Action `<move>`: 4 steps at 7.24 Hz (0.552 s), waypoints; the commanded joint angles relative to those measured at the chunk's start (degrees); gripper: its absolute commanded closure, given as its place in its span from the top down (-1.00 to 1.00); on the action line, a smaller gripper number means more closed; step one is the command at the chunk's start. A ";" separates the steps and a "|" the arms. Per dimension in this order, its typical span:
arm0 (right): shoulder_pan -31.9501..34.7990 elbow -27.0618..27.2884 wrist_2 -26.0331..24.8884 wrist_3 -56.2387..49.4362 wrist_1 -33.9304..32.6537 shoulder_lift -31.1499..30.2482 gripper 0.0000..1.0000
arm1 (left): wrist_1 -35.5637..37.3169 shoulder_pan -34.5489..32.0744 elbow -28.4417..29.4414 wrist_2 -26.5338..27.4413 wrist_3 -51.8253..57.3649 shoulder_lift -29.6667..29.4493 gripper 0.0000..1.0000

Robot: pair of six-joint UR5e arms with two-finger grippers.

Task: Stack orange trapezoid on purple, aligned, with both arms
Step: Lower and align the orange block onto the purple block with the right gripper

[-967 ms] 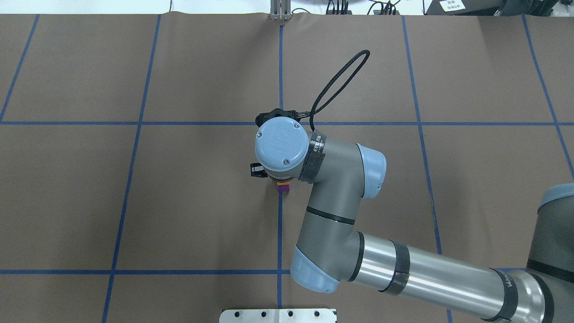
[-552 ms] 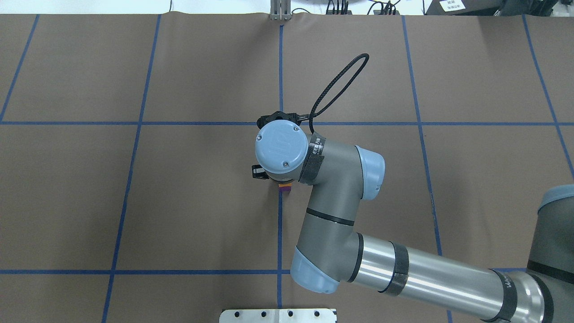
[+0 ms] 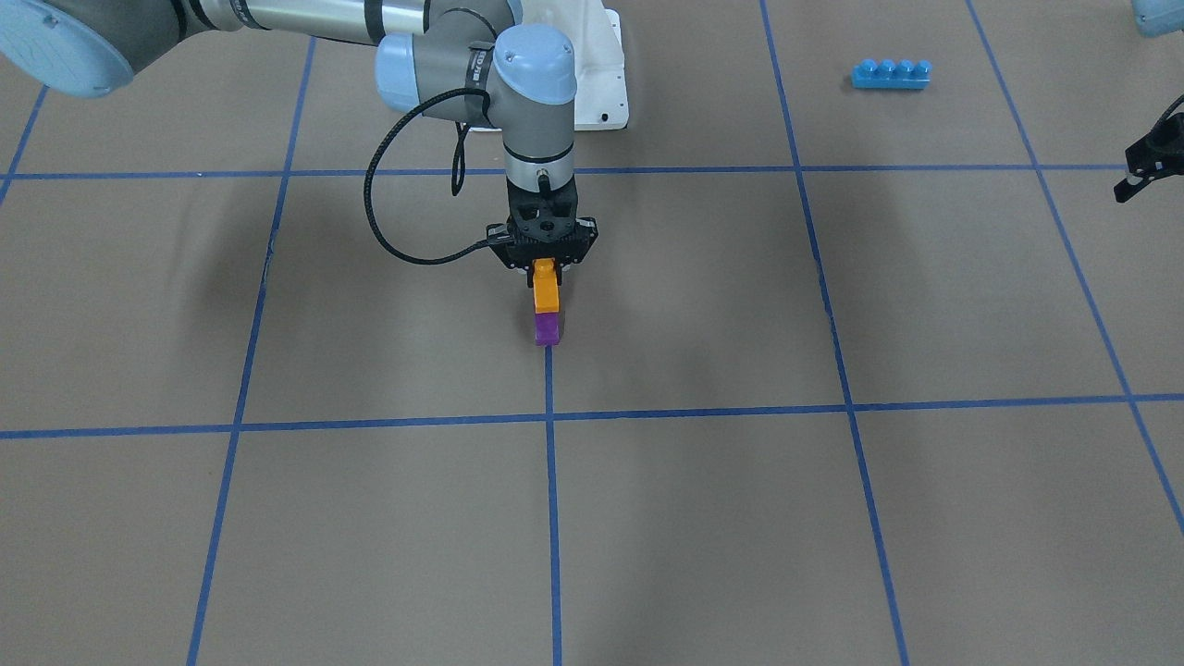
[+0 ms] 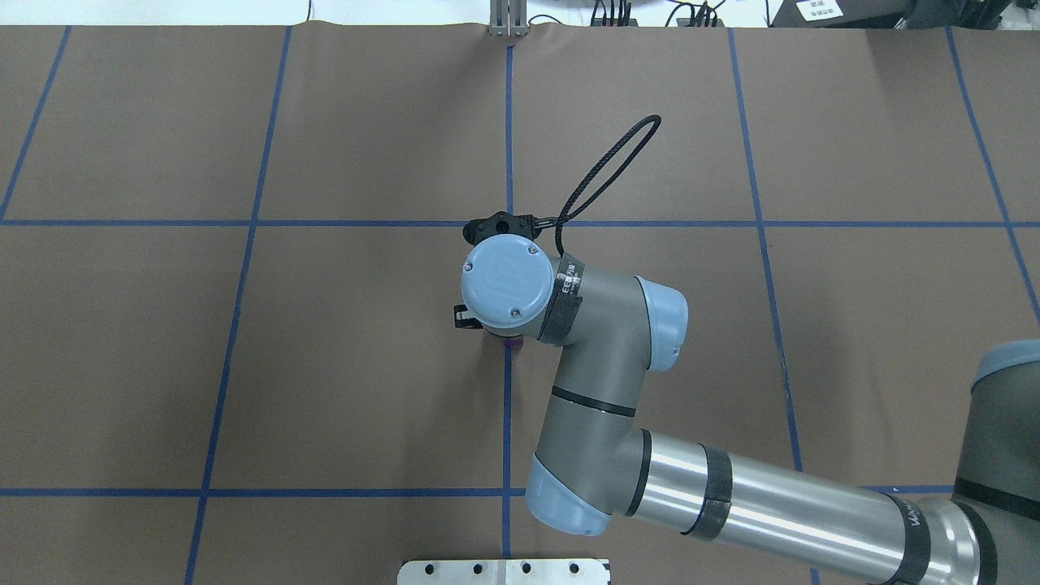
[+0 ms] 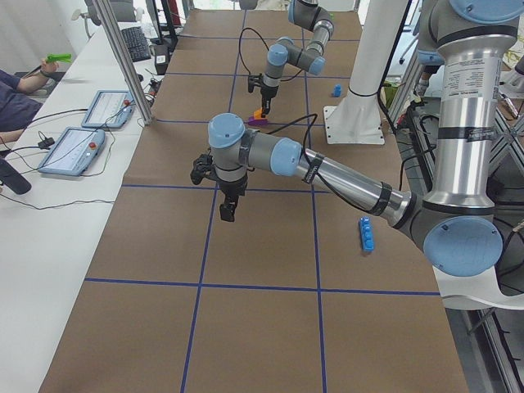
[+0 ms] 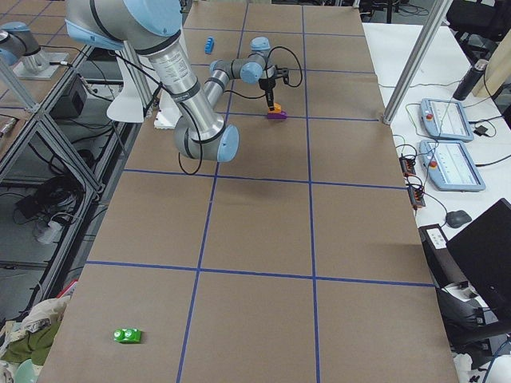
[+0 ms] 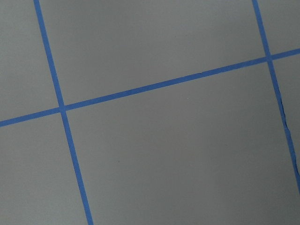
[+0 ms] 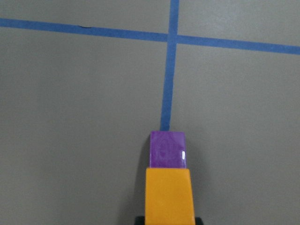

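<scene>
My right gripper [image 3: 546, 270] points straight down and is shut on the orange trapezoid [image 3: 546, 292]. The orange block hangs directly over the purple block [image 3: 547, 328], which stands on the table at the end of a blue tape line; their faces appear to meet. In the right wrist view the orange block [image 8: 168, 194] lies just nearer than the purple one [image 8: 167, 149]. In the overhead view only a sliver of purple [image 4: 512, 344] shows under the wrist. My left gripper [image 3: 1130, 180] hovers at the view's right edge, empty; its jaws are unclear.
A long blue four-stud brick [image 3: 890, 74] lies near the white pedestal [image 3: 606, 88]. A blue single-stud block [image 5: 336, 88] sits beyond the pedestal. A green toy [image 6: 127, 335] lies at the near left in the right view. Operators' tablets [image 5: 76, 149] are on the side bench.
My right wrist has shifted slightly down. The orange block has gone out of sight under the wrist, and less of the purple block shows.
</scene>
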 commanded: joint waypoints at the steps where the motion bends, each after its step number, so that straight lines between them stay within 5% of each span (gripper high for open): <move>1: -0.09 -1.21 -0.09 -0.04 1.11 -0.02 -1.00 | 0.00 -0.04 0.03 0.01 0.00 0.00 1.00; 2: -0.18 -1.21 -0.09 -0.30 1.11 -0.11 0.40 | 0.00 -0.04 0.03 0.01 0.00 0.00 1.00; 3: -0.53 -1.21 -0.09 0.04 1.03 -0.11 0.99 | 0.00 -0.04 0.03 0.01 0.00 0.00 1.00; 4: -0.70 -1.21 -0.09 0.05 1.03 -0.37 1.00 | 0.00 -0.04 0.03 0.01 0.00 0.00 1.00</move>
